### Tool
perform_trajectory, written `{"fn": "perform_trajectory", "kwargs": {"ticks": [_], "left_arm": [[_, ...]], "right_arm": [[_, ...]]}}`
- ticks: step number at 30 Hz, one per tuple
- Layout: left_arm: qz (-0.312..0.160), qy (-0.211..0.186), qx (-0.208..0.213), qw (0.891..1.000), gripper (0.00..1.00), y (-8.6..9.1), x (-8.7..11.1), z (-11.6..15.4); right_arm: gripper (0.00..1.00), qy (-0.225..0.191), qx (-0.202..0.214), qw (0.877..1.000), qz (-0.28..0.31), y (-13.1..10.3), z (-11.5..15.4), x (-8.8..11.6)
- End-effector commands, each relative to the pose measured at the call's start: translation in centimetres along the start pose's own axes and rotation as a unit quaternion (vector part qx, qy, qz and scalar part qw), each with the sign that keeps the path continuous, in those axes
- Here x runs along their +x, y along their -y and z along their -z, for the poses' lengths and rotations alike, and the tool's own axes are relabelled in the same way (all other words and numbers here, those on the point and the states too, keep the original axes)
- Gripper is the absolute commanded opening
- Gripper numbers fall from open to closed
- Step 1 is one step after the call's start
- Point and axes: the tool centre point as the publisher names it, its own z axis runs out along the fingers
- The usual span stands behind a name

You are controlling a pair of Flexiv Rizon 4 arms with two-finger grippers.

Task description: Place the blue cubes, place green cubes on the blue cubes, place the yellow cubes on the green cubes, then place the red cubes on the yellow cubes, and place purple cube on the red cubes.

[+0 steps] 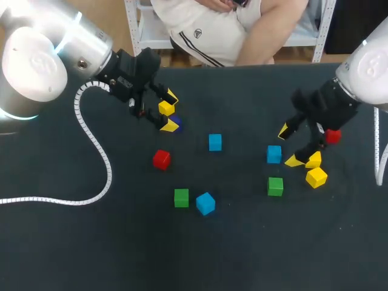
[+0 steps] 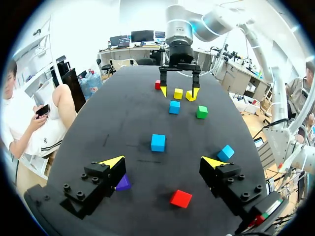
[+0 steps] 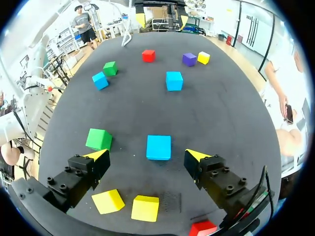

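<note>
Caught the right gripper (image 3: pixel 146 155) gaping empty just short of the blue cube (image 3: pixel 158 147), left gripper (image 2: pixel 163 162) spread too; could have clipped the nearby green cube (image 3: pixel 98 139) going in, knocking it astray.

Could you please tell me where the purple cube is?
In the left wrist view the purple cube lies on the table's left, beside a finger of the left end effector, next to a yellow cube.
</note>
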Motion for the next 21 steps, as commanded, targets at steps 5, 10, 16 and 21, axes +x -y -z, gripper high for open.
{"fn": "perform_trajectory", "kwargs": {"ticks": [5, 10, 16, 21], "left_arm": [[0.000, 0.000, 0.000, 1.000, 1.00, 0.0, 0.0, 0.0], [0.000, 0.000, 0.000, 1.000, 1.00, 0.0, 0.0, 0.0], [0.000, 0.000, 0.000, 1.000, 1.00, 0.0, 0.0, 0.0], [0.000, 0.000, 0.000, 1.000, 1.00, 0.0, 0.0, 0.0]], "right_arm": [[1.00, 0.007, 0.014, 1.000, -0.016, 0.1, -1.2, 0.0], [1.00, 0.014, 0.014, 1.000, -0.020, 0.0, -1.8, -0.2], [1.00, 0.017, 0.014, 1.000, -0.019, 0.2, -1.8, -0.5], [1.00, 0.025, 0.007, 0.999, -0.026, 0.4, -2.2, -0.7]]}}
